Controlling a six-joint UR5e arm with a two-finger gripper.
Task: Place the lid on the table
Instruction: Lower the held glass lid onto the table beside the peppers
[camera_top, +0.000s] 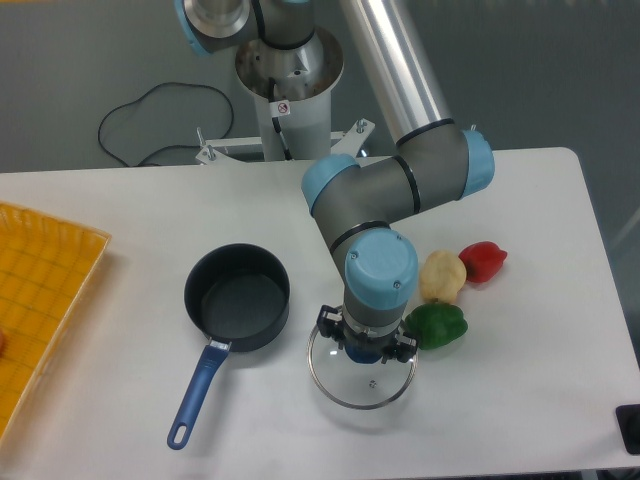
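The lid (362, 378) is clear glass with a thin bright metal rim. The table (520, 400) is smooth, matt white. The saucepan (237, 296) has a dark matt finish; its handle (198, 394) is glossy blue plastic.

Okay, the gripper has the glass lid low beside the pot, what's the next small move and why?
Probably keep hold of the lid and lower it further. The lid looks level and still above the table, apart from the saucepan and just left of the green pepper.
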